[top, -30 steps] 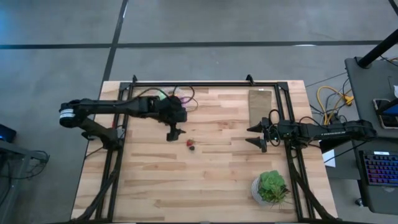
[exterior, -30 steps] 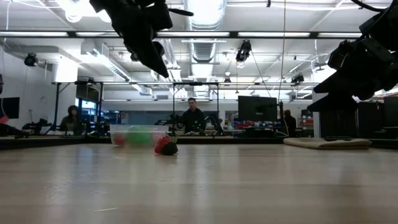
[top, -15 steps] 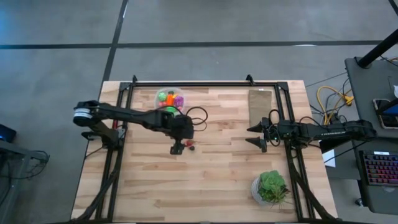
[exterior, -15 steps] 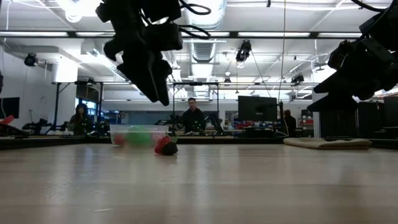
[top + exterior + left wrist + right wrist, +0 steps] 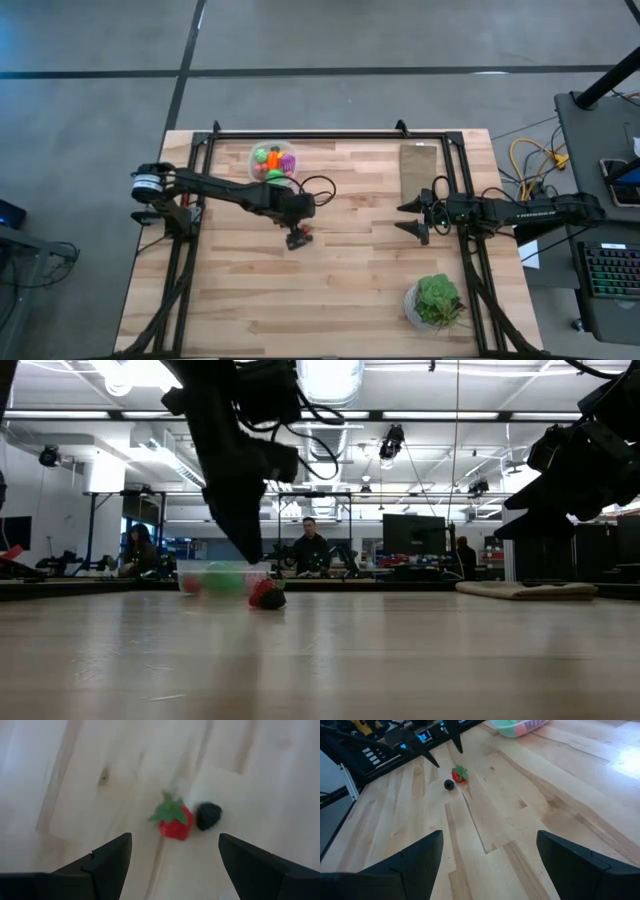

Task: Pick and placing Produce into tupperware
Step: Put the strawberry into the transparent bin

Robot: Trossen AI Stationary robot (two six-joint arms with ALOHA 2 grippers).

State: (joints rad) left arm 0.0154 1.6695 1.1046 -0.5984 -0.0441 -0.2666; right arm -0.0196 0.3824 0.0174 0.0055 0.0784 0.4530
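Left claw [image 5: 172, 857] released, fingers spread, hanging above a red strawberry [image 5: 173, 821] and a dark berry [image 5: 208, 816] that touch on the desk [image 5: 350, 280]. Right claw [image 5: 487, 852] released, well apart.

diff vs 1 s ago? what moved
The left gripper swung away from the tupperware and came down over the strawberry and the dark berry, open, holding nothing. Both pieces stayed on the table, touching neither finger. The right gripper stayed parked, open, near the tan cloth; the plant is unmoved.
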